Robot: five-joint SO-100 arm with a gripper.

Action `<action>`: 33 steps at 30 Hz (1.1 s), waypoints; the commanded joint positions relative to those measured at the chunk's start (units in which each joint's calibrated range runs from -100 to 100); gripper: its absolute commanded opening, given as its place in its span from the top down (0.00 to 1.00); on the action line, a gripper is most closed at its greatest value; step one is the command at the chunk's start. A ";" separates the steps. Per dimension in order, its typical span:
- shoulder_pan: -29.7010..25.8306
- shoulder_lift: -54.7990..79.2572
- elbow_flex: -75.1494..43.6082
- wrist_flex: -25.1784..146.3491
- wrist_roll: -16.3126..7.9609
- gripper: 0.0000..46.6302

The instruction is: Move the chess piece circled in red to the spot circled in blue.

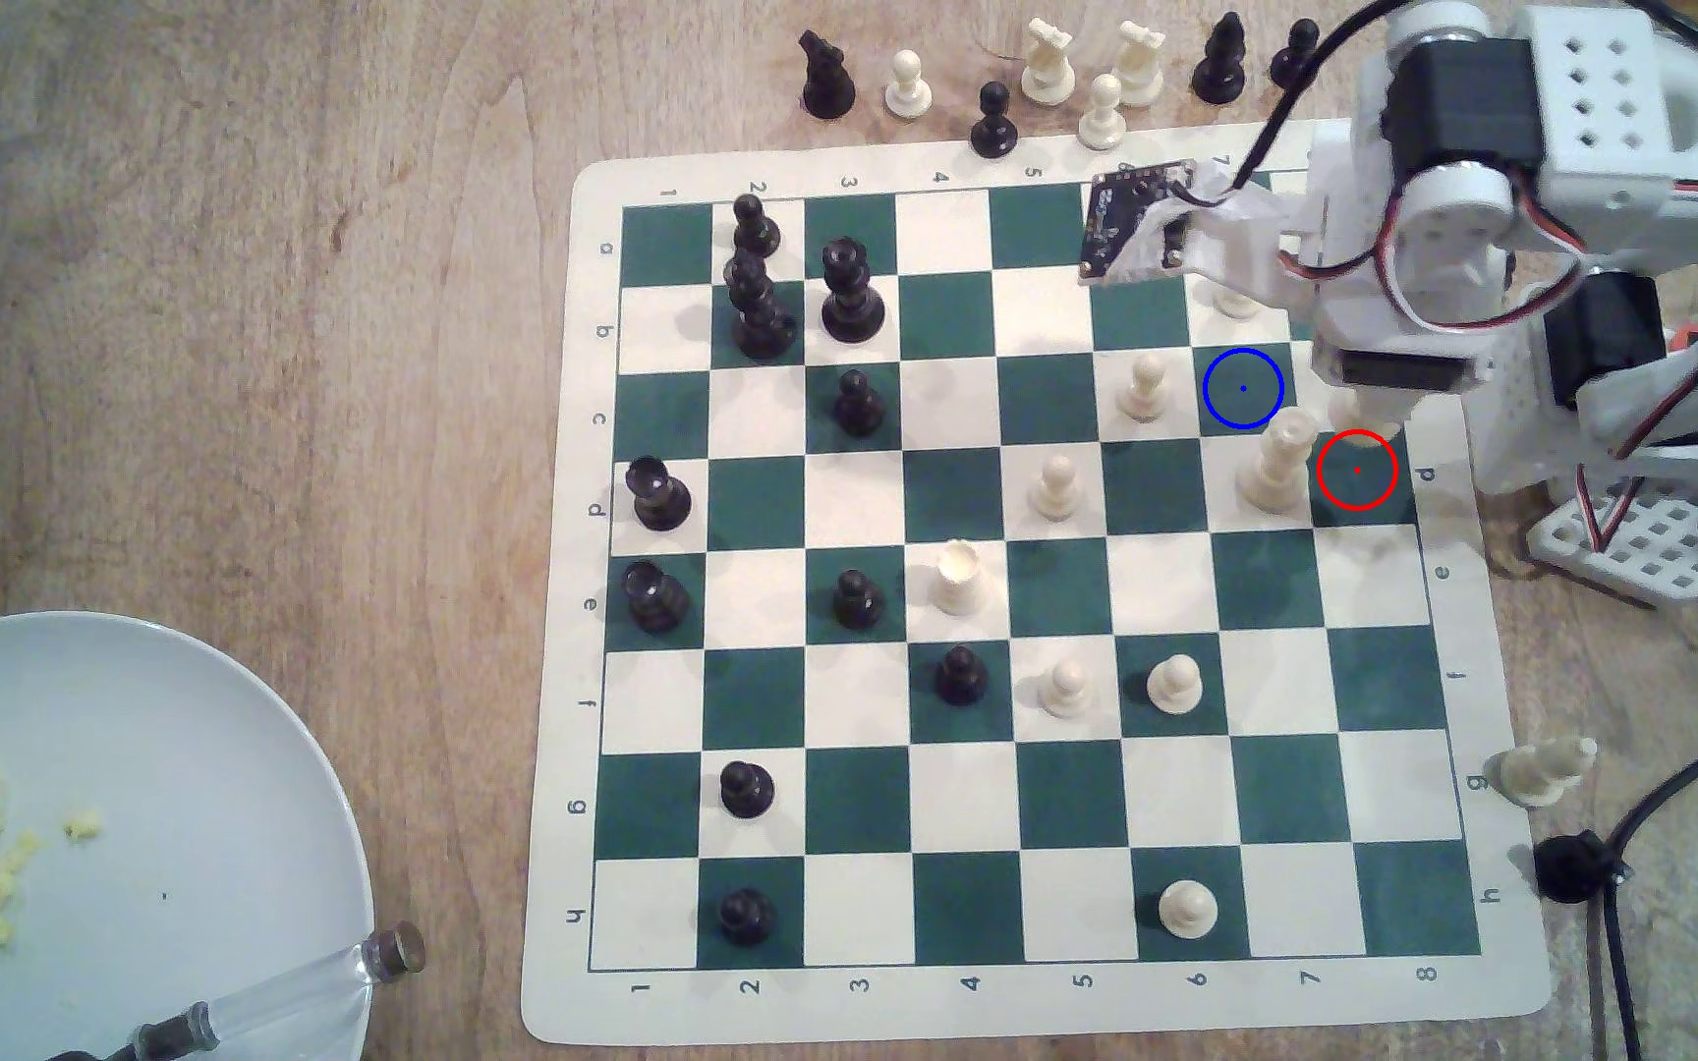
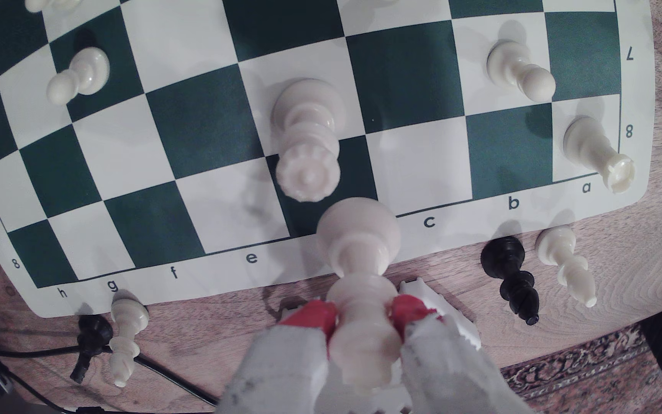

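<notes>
Wrist view shows your fingers [image 2: 365, 318] clenched on the chess piece circled in red [image 2: 361, 278], lifted near the crowned cream piece [image 2: 307, 139]; you likely carry next to the spot circled in blue [image 1: 1243, 388], just beyond that piece.

The white arm [image 1: 1417, 255] reaches over the chessboard's [image 1: 1008, 582] far corner at the exterior view's right, above the red-ringed square [image 1: 1357, 470]; the blue-ringed square [image 1: 1243, 389] lies bare.
</notes>
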 commanded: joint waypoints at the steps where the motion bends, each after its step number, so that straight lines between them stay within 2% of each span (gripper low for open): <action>1: 1.62 0.76 -4.45 1.35 0.68 1.00; 14: 6.78 3.82 -3.09 -3.40 1.61 1.00; 33: 9.52 6.45 2.44 -12.73 2.93 0.98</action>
